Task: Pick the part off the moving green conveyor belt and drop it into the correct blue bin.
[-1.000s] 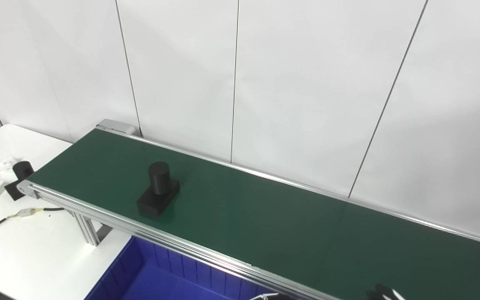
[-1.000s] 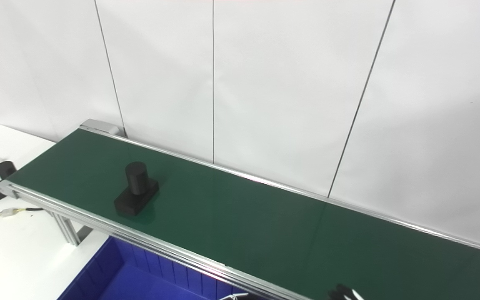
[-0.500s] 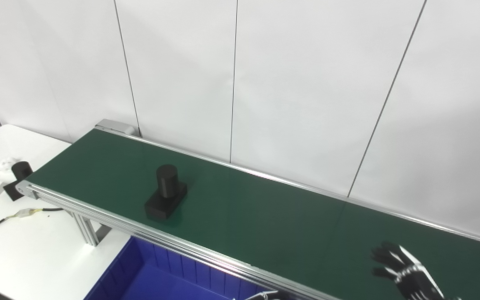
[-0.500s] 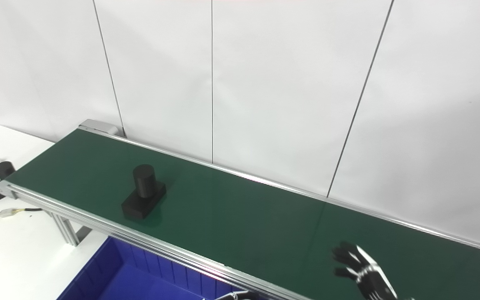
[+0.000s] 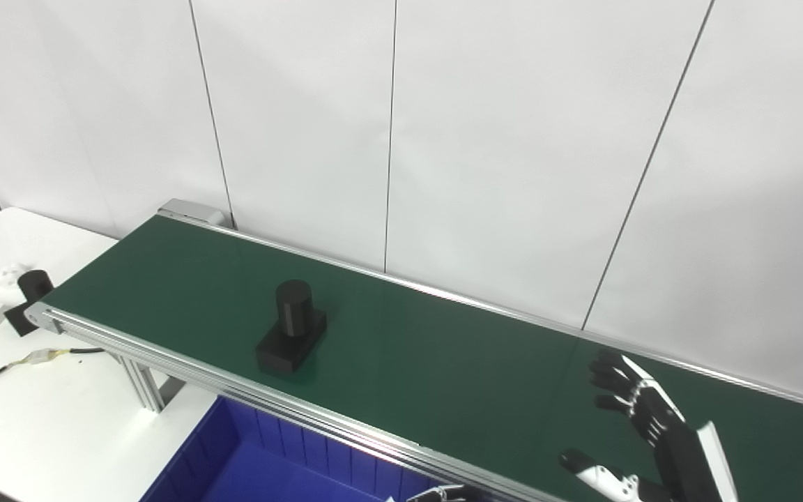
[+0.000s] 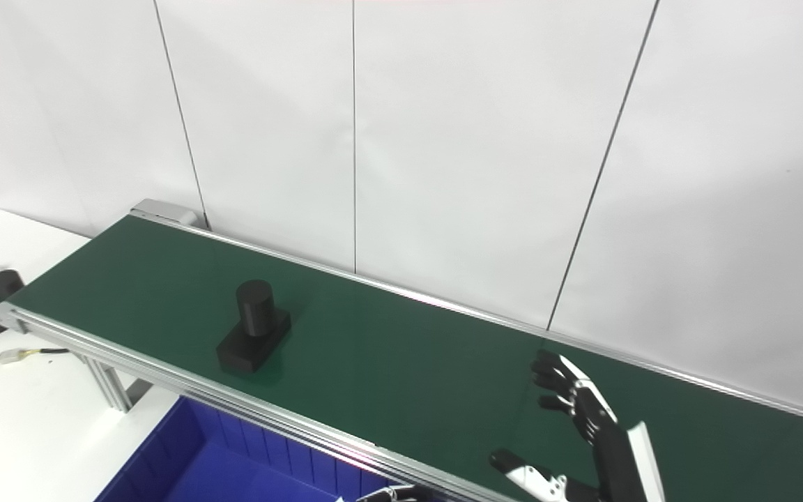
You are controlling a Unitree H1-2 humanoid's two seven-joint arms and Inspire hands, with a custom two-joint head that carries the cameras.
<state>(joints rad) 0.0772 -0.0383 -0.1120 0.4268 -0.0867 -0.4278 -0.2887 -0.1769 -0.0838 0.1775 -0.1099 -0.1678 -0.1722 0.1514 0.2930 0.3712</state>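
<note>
The black part, a cylinder on a rectangular base (image 5: 291,337), has ridden the green conveyor belt (image 5: 429,362) nearer my right hand (image 5: 652,436), still well apart from its spread, empty fingers (image 5: 617,383), which I have raised. The left hand (image 5: 443,494) barely shows beside the blue plastic bin (image 5: 269,467); its state I cannot tell.

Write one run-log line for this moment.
part: upright on belt, ungrasped | right hand: open above belt, right of part | left hand: barely visible at bottom edge | bin: below belt
</note>
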